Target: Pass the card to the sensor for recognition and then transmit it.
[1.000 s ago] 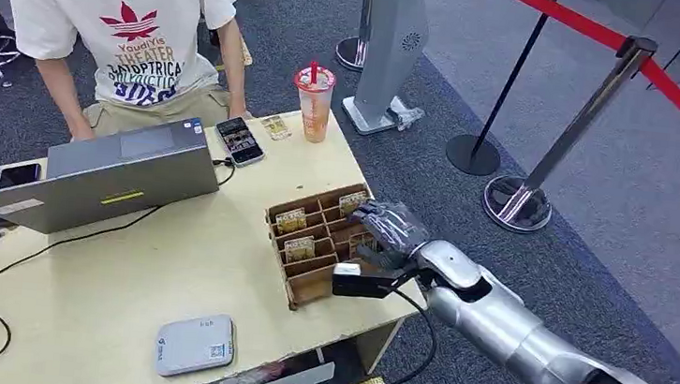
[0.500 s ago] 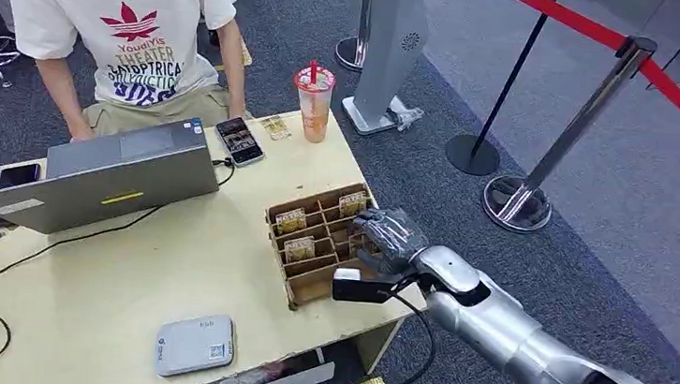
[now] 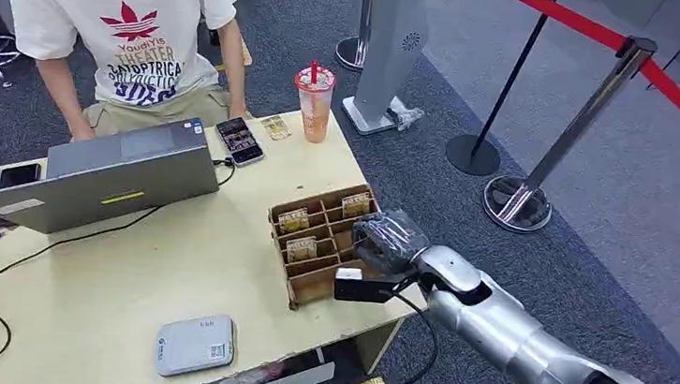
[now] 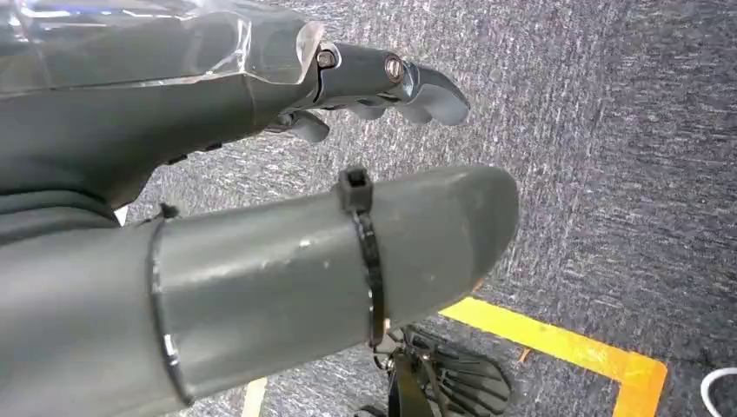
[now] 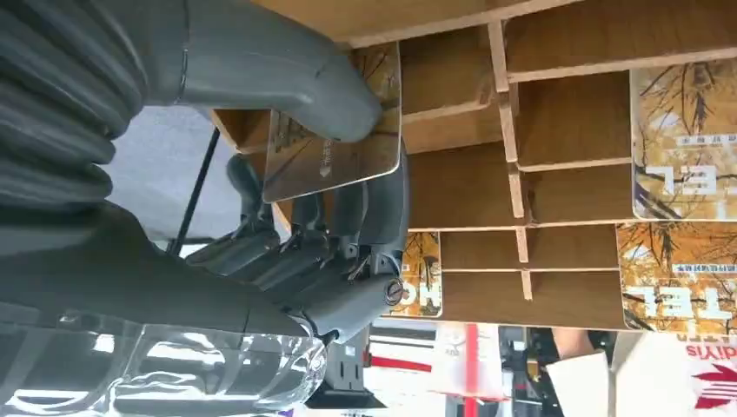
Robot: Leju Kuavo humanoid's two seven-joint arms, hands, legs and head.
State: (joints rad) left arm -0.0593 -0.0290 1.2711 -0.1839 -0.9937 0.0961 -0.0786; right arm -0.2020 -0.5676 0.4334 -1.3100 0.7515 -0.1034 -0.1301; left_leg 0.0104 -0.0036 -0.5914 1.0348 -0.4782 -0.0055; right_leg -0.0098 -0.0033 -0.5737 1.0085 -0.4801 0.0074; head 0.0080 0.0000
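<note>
Your right hand (image 3: 386, 239) is down at the wooden card rack (image 3: 317, 246), at its edge farthest from the laptop (image 3: 107, 179). In the right wrist view the thumb presses on the face of a card (image 5: 335, 156) and the dark fingers (image 5: 348, 217) close behind it, so the card is pinched while its lower part seems to sit in its slot. More cards stand in the neighbouring slots of the rack.

You are, by my reading, at the pick: the card is gripped but not clear of the rack. Draw it out along the line of the slot, so its edge does not catch the thin dividers; the rack looks light and could drag along the worktop (image 3: 121, 274) if the card binds. Keep the pinch firm, since the card is thin and smooth and could pivot between thumb and fingers.

Once free, carry it to the white sensor box (image 3: 195, 345), which lies near the worktop's front edge, on the rack's side nearer you and toward the laptop. Present the card flat over it.

Your left hand (image 4: 261, 174) hangs over the carpet, fingers curled, holding nothing.
</note>
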